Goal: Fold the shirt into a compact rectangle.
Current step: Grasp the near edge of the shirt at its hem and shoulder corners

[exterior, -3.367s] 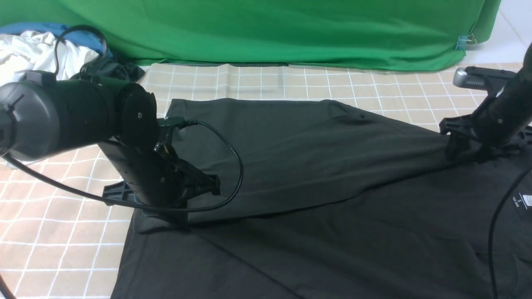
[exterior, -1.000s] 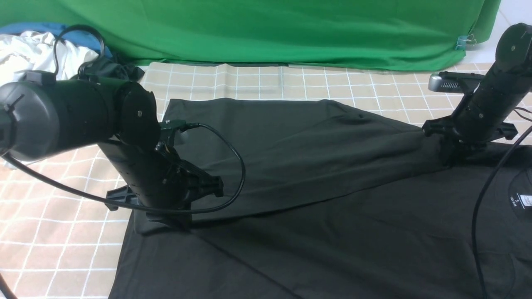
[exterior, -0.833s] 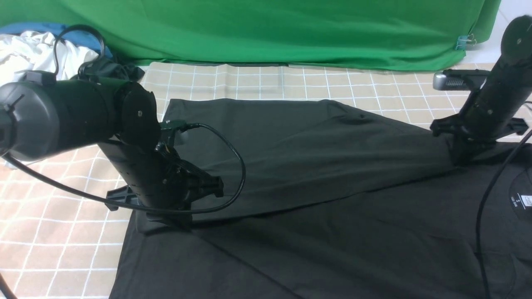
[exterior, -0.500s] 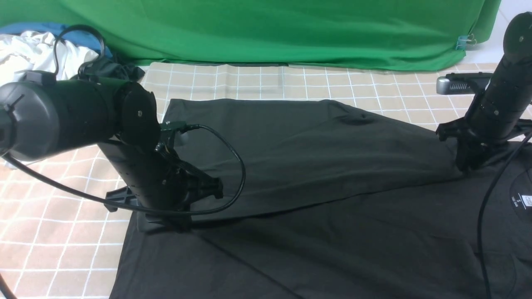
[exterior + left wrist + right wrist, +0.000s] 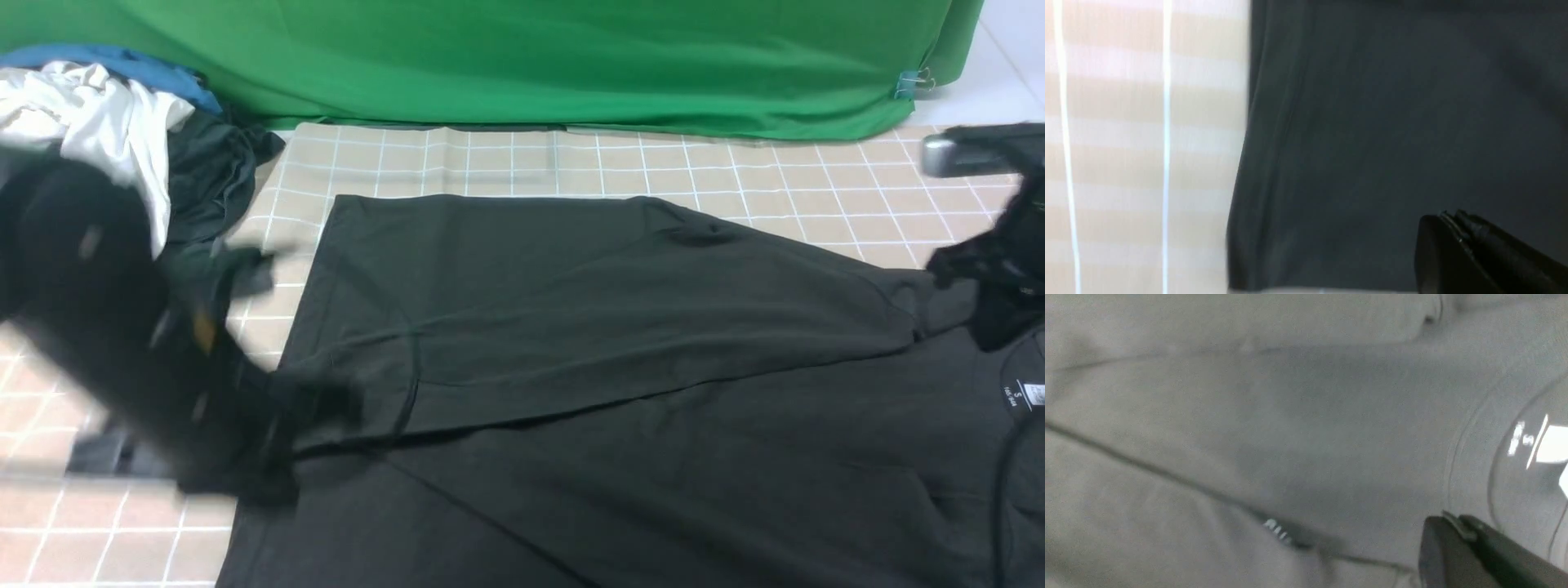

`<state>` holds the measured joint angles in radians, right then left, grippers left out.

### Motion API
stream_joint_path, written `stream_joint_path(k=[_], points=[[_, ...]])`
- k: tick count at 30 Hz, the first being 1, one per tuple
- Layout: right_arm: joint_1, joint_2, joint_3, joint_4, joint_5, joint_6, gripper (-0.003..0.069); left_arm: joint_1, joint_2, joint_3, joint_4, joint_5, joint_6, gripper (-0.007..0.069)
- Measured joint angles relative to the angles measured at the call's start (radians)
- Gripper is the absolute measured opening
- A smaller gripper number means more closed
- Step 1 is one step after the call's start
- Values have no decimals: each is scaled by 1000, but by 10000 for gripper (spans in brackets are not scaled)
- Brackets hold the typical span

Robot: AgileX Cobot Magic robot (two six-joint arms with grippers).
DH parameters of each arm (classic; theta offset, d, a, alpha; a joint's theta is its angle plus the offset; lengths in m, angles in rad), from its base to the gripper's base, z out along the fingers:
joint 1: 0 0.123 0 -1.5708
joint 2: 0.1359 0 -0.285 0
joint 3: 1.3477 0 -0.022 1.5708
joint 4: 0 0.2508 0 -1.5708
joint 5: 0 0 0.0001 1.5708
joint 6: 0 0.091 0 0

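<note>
- Lying flat on the checked worktop [image 5: 506, 163], the black T-shirt [image 5: 612, 327] spreads between the two claws. Its far side is folded toward the robot in a long slanted flap.
- The left claw [image 5: 1447, 234] is clenched, its tips pressed together with no cloth showing between them. It hangs over plain black fabric. The shirt's edge and the bare checked surface lie off to one side of it.
- In the front view the left arm [image 5: 147, 359] is only a motion-blurred smear at the shirt's left end. The flap's hemmed corner lies just to its right.
- The right claw [image 5: 1449, 535] is clenched too and grasps nothing that shows. It sits at the shirt's right end, over the fabric.
- The collar's white size label [image 5: 1030, 395] lies just beside the right claw, on the robot's side of it.
- Small white marks [image 5: 1276, 531] sit on a fold edge farther from that claw, too blurred to read.
- Beyond the left claw, away from the robot, a white garment [image 5: 90, 122], a blue one [image 5: 139, 65] and a dark grey garment [image 5: 204, 171] lie heaped.
- A green backdrop [image 5: 531, 57] hangs beyond both claws.
</note>
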<state>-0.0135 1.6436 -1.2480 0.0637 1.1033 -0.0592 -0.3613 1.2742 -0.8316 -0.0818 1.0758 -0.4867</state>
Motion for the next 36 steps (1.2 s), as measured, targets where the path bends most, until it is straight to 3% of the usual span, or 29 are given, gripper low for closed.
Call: stream_joint_path(k=[5, 7, 10, 19, 22, 25, 28, 31, 32, 33, 34, 36], points=[[0, -181, 188, 90, -93, -32, 36, -50, -59, 182, -4, 13, -54, 23], [0, -219, 239, 118, -105, -53, 36, -57, -60, 236, 5, 11, -67, 60], [0, -232, 268, 132, -110, -70, 36, -57, -55, 269, 48, -9, -120, 144], [0, -232, 274, 148, -132, -78, 38, -45, 41, 305, 167, -73, -219, 526], [0, -232, 275, 149, -134, -97, 41, -26, 101, 311, 164, -111, -217, 593], [0, -232, 276, 149, -134, -103, 43, -18, 132, 303, 154, -108, -206, 585], [0, -232, 276, 149, -132, -104, 46, -17, 154, 297, 136, -109, -189, 522], [0, -232, 276, 151, -114, -105, 55, -17, 168, 291, 98, -128, -162, 313], [0, -232, 276, 151, -101, -105, 57, -17, 169, 290, 82, -140, -146, 190], [0, -232, 276, 151, -98, -105, 57, -17, 169, 290, 82, -141, -144, 173], [0, -232, 276, 151, -78, -105, 63, -17, 167, 289, 70, -150, -123, 80], [0, -232, 276, 151, -47, -105, 69, -17, 156, 281, 70, -150, -105, 33]])
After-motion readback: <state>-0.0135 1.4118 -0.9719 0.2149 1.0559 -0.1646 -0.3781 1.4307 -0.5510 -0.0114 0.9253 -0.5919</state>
